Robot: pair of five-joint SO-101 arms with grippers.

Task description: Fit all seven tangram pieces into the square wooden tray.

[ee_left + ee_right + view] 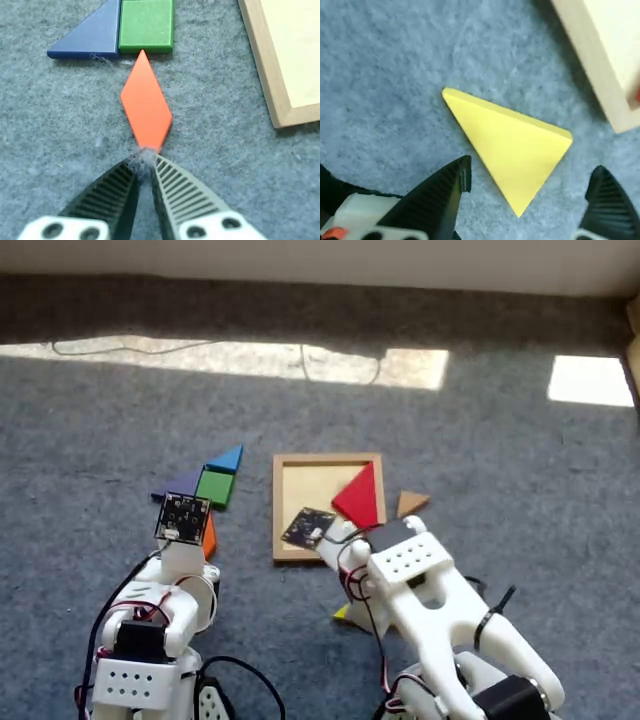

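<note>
Two sun patches point(400, 368) point(590, 380), grey carpet point(100, 460) (far edge), L end effector point(146, 161) clenched, R end effector point(532, 167) released.

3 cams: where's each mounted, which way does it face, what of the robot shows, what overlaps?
High view: fixed overhead, looking down on the tray; left arm and right arm show at the bottom.
Left wrist view: on the left arm's wrist, looking down past the left pincer at the orange piece.
Right wrist view: on the right arm's wrist, looking down past the open right pincer at the yellow triangle.
Shared: both wrist views catch a corner of the tray.
</note>
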